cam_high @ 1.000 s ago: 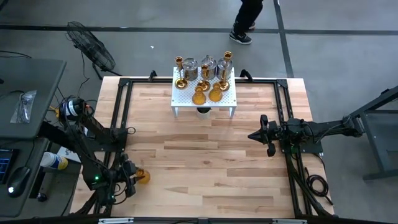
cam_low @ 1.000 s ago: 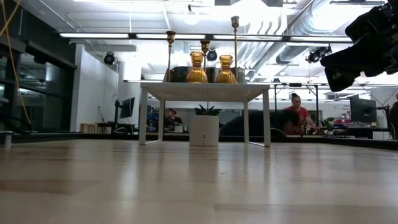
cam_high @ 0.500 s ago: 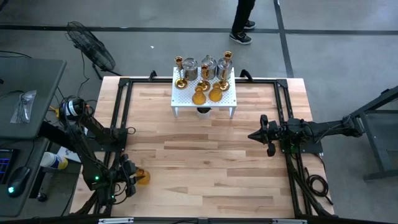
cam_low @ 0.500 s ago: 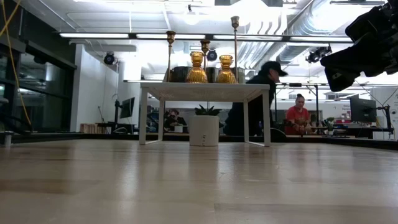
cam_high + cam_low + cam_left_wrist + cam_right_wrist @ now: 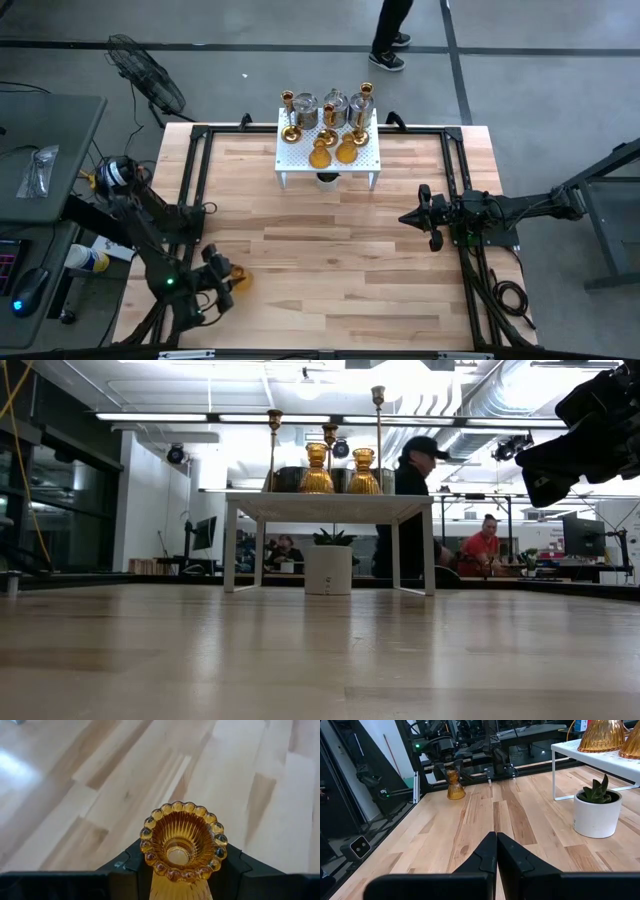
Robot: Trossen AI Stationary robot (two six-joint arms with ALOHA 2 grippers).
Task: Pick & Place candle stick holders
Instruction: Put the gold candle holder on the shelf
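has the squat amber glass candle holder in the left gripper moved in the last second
Yes. In the high view the amber glass candle holder, held by the left gripper, has shifted slightly rightward, away from the table's left frame rail.

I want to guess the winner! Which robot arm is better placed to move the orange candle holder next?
The left, probably. The left gripper is already shut on the amber holder near the table's front left. The right gripper waits shut and empty on the right side, far from it.

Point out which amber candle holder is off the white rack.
The amber holder near the table's front left, gripped by the left gripper. The other two amber holders sit on the white rack at the back.
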